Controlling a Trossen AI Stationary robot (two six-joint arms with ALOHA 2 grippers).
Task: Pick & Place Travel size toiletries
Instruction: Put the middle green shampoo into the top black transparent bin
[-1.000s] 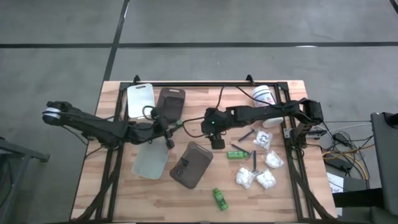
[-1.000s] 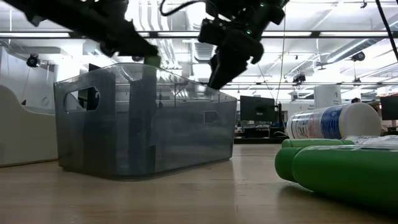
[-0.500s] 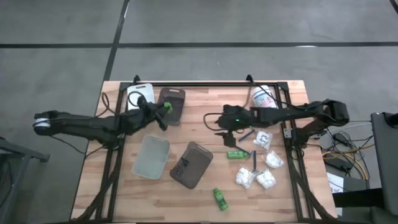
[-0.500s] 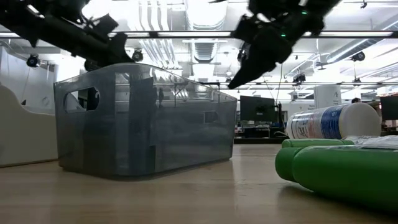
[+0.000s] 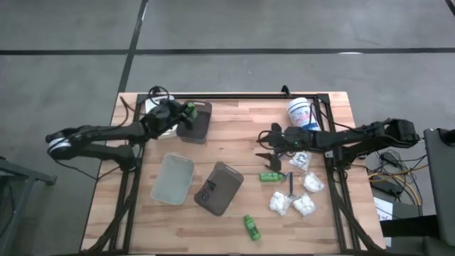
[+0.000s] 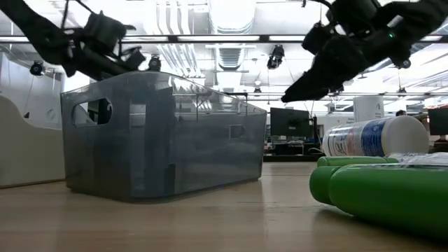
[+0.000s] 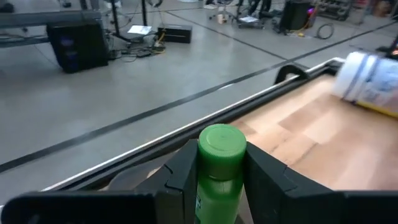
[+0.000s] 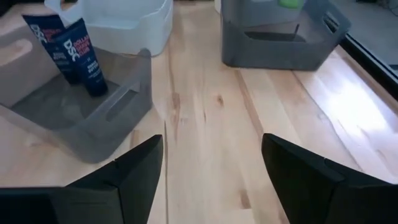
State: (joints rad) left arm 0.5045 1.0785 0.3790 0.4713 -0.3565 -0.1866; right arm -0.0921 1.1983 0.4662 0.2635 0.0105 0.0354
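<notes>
We hold a green bottle (image 5: 190, 112) in closed left fingers (image 7: 214, 180) over the dark tray (image 5: 201, 126) | right fingers (image 8: 211, 171) open, empty | two blue tubes (image 8: 76, 53) binned; packets (image 5: 301, 205), bottles still on worktop (image 5: 234, 139).

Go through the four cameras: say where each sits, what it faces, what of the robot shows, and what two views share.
High view: overhead, straight down on the table; both arms.
Low view: table height, facing the grey tray; arms overhead.
Left wrist view: on the left arm, facing the table's edge; left claw shut on a green bottle.
Right wrist view: on the right arm, facing trays; right claw open.
Shared: high and left wrist views show that bottle.
</notes>
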